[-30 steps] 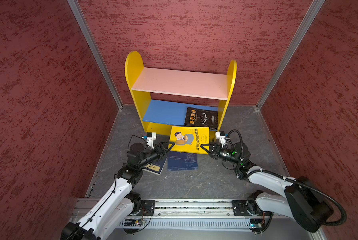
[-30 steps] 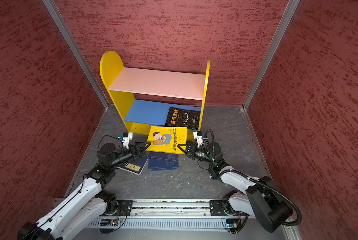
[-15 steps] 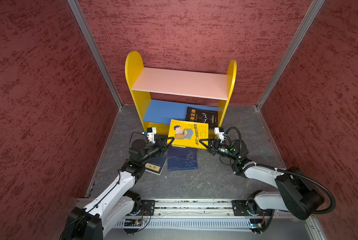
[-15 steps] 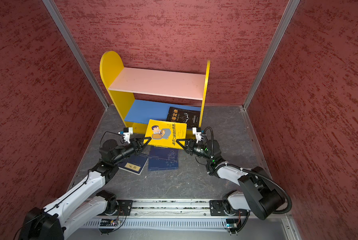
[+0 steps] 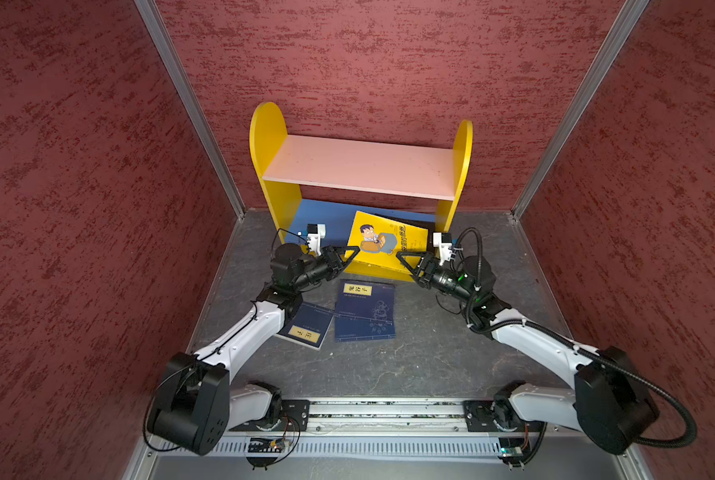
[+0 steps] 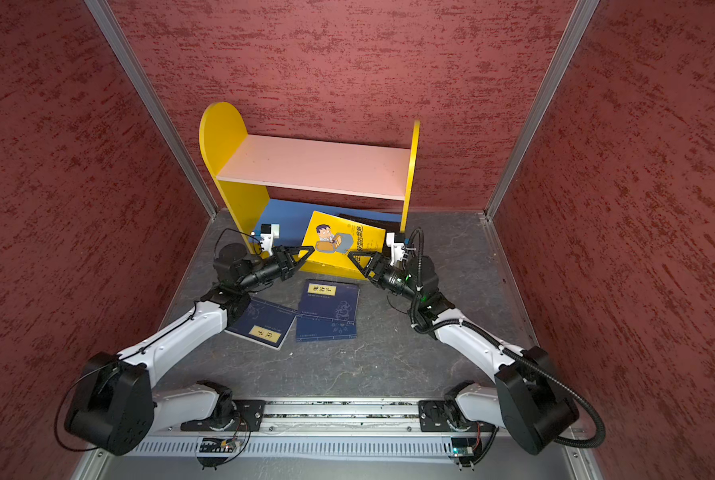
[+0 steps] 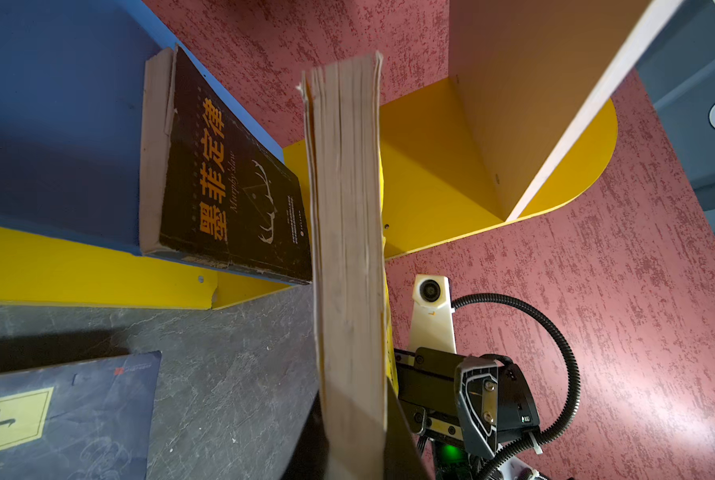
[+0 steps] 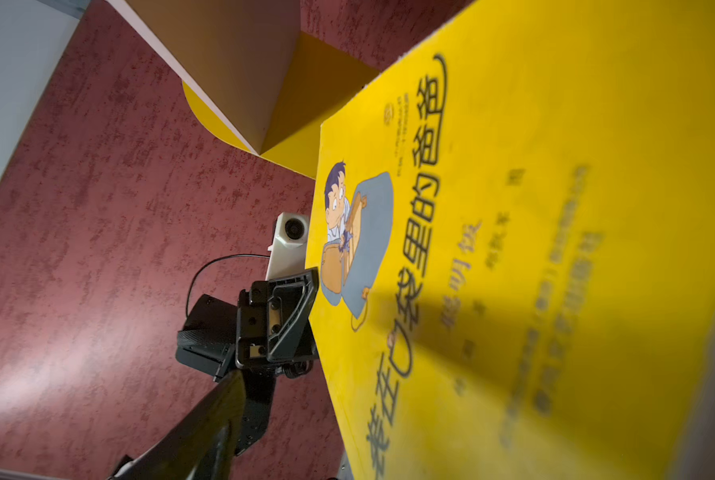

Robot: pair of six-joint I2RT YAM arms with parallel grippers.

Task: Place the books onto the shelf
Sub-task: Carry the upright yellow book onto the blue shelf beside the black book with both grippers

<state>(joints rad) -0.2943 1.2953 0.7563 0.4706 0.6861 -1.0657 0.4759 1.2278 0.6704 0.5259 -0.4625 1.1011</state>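
Yellow card and tan page edges fill the gap between the fingers of the left gripper (image 5: 353, 250), which are clamped on the left edge of the yellow book (image 5: 387, 243). The left wrist view looks straight along the pages running into that grip. At the opposite near corner the right gripper (image 5: 402, 258) lies against the cover, but its fingers are wide apart, not pinched on the book. Contact on two sides suits a thin, floppy paperback, which would likely sag or twist if held by one edge alone. The book is raised off the grey floor (image 5: 409, 365) and tilted. Its far edge reaches over the blue lower board (image 5: 318, 216) of the shelf (image 5: 266, 137) and over the black book (image 7: 239, 178), which already lies flat on that board beside the right side panel (image 5: 463, 158). I judge the tilt is meant to clear the yellow base (image 7: 77, 270) so the book can slide in on top. The pink upper board (image 5: 360, 166) holds nothing. Three navy books (image 5: 366, 309) lie on the floor just in front, one partly under the left arm (image 5: 256, 328).
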